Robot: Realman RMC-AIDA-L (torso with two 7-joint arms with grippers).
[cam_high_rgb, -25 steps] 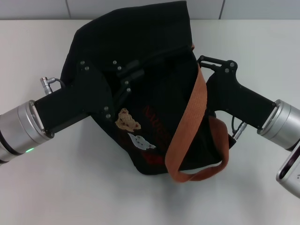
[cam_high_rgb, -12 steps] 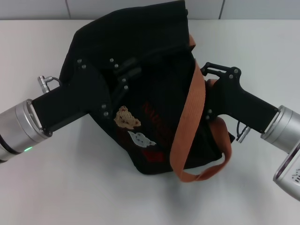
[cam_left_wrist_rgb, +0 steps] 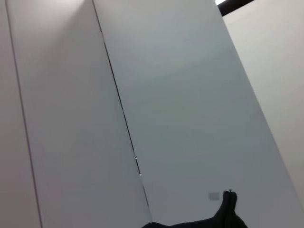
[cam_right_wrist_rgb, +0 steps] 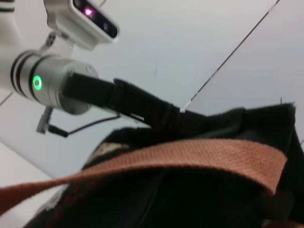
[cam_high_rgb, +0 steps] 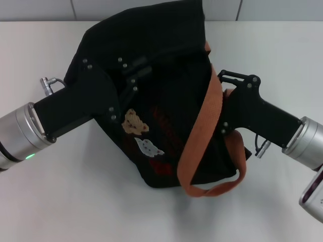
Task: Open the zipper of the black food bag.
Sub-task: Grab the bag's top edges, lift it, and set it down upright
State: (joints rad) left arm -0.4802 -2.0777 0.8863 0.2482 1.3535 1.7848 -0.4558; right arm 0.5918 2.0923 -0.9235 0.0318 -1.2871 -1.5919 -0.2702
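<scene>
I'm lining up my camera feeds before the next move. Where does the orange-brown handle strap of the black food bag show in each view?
Head view: the orange-brown handle strap runs down the black food bag, looping at its near end by the right tool.
Left wrist view: not in it.
Right wrist view: the strap crosses the picture, close up.
Shared landmark: the left arm's silver cuff with the green light.

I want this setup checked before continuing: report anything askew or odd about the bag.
The black food bag is not standing square: it slumps, tilted and crumpled, between the left gripper and right gripper. One orange-brown handle drapes loose across its side. No tear or spill shows.
</scene>
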